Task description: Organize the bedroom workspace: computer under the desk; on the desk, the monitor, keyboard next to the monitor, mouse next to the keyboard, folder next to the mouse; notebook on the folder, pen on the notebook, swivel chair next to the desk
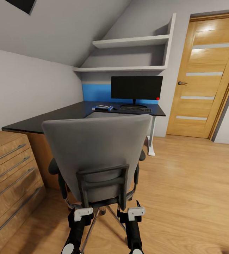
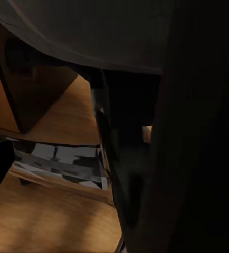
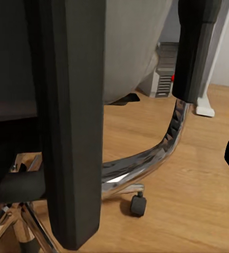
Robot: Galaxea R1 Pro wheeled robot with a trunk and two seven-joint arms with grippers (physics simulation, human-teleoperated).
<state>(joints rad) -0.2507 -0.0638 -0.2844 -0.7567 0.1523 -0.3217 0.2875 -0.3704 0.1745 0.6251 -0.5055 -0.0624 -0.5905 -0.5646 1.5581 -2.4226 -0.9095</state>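
Observation:
The grey swivel chair (image 1: 97,151) stands with its back to me, facing the black desk (image 1: 58,118). On the far end of the desk, the wide monitor (image 1: 136,87) stands with the keyboard (image 1: 135,109) in front of it. Left of the keyboard lies the blue folder (image 1: 99,109) with the grey notebook (image 1: 103,106) on it. The mouse and pen are too small to make out. The silver computer (image 3: 166,68) with its red light sits on the floor under the desk. My left gripper (image 1: 81,212) and right gripper (image 1: 130,211) are both open, low behind the chair's black back frame (image 3: 72,121).
An oak drawer unit (image 1: 8,176) stands close on the left. The oak door (image 1: 206,77) is at the far right, with bare wood floor (image 1: 192,183) before it. White wall shelves (image 1: 128,42) hang above the desk. The chair's chrome base (image 3: 141,168) and a castor (image 3: 138,204) are near my right gripper.

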